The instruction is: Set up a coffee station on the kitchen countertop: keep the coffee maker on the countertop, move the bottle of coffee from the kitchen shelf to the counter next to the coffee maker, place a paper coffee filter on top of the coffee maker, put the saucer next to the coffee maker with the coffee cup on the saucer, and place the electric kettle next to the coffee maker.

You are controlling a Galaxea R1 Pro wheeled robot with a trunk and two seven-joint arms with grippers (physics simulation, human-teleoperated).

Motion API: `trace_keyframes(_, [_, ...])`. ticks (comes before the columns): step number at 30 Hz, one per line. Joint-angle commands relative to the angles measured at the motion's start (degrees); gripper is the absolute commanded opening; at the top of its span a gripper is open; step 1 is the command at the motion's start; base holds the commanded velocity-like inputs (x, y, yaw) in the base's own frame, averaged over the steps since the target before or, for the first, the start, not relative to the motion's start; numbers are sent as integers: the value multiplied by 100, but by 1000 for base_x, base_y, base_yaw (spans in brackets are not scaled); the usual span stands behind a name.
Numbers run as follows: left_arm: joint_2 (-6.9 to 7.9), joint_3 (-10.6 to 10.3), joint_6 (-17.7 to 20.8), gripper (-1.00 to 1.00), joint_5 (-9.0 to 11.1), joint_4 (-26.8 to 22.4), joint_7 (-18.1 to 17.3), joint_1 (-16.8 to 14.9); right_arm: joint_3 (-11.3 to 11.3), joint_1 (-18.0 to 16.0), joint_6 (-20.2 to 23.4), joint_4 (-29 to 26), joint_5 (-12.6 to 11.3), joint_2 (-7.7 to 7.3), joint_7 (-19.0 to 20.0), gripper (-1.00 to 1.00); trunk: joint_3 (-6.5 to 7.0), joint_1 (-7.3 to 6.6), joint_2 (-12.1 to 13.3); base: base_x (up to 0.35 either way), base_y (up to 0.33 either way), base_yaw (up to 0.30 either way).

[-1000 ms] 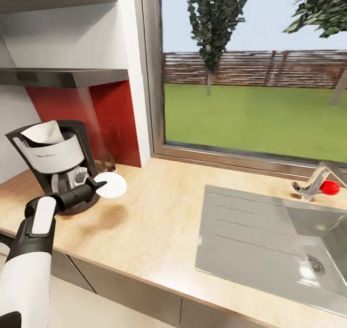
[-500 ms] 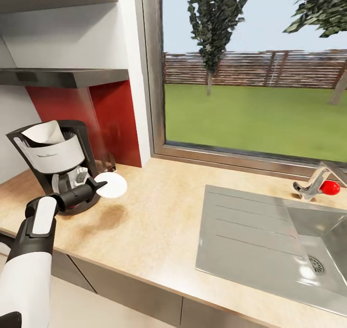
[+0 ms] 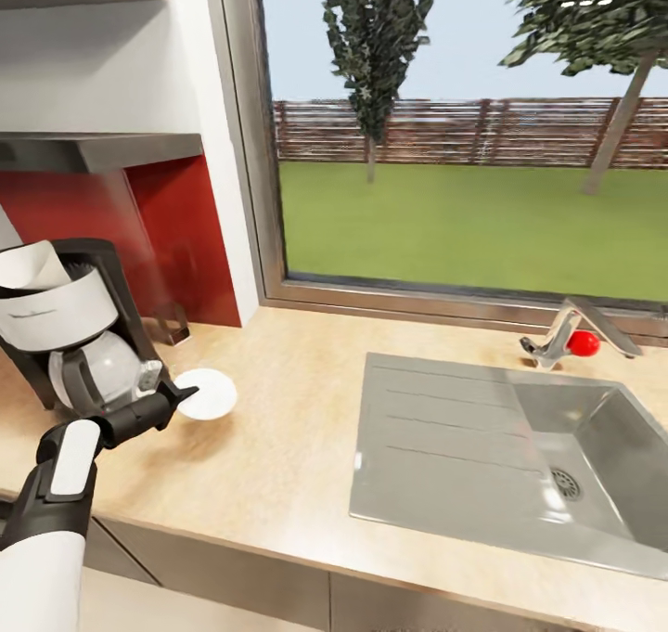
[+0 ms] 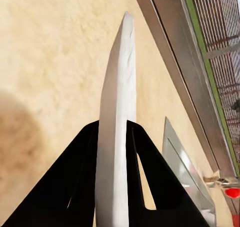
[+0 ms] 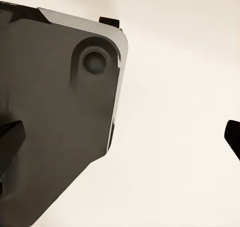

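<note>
While the left gripper (image 3: 182,394) pinches the saucer (image 3: 208,393) by its rim, the saucer hangs just over the tabletop (image 3: 297,428) beside the coffee maker (image 3: 70,321). Right gripper fingers (image 5: 10,139) are spread wide.

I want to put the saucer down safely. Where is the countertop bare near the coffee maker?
The countertop is bare between the coffee maker and the sink, under the saucer in the left gripper. One small glass stands behind, by the red wall panel.
</note>
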Motion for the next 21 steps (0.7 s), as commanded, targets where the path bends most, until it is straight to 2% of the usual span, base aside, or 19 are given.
trace_keyframes(1, [-1, 46, 29, -100, -39, -3, -48, 4, -40, -6, 8, -12, 38, 3, 36, 100, -11, 3, -12, 0, 0, -262])
trace_keyframes(4, [10, 161, 29, -100, -52, -3, -45, 37, -40, -6, 8, -10, 37, 4, 36, 100, -11, 3, -12, 0, 0, -200])
trace_keyframes(5, [55, 188, 25, -100, -54, -3, -41, 47, -40, -6, 8, -10, 37, 4, 36, 100, -11, 3, -12, 0, 0, -68])
trace_keyframes(7, [217, 391, -184, -100, -59, 1, -37, 194, -40, -6, 8, -10, 38, 4, 36, 100, -11, 3, -12, 0, 0, -28])
trace_keyframes(10, [294, 577, -366, -100, -64, 9, -40, 282, -40, -6, 8, -10, 38, 4, 36, 100, -11, 3, -12, 0, 0, -10])
trace_keyframes(11, [319, 618, -411, -100, -64, 9, -41, 404, -40, -6, 8, -7, 34, 11, 36, 100, -11, 3, -12, 0, 0, -2])
trace_keyframes(16, [338, 644, -445, -100, -71, 13, -56, 760, -40, -6, 8, 8, 40, 47, 36, 100, -11, 3, -12, 0, 1, 0])
trace_keyframes(21, [326, 632, -445, -100, -80, 14, -60, 797, -40, -6, 8, 8, 40, 44, 36, 100, -11, 3, -12, 0, 146, 0])
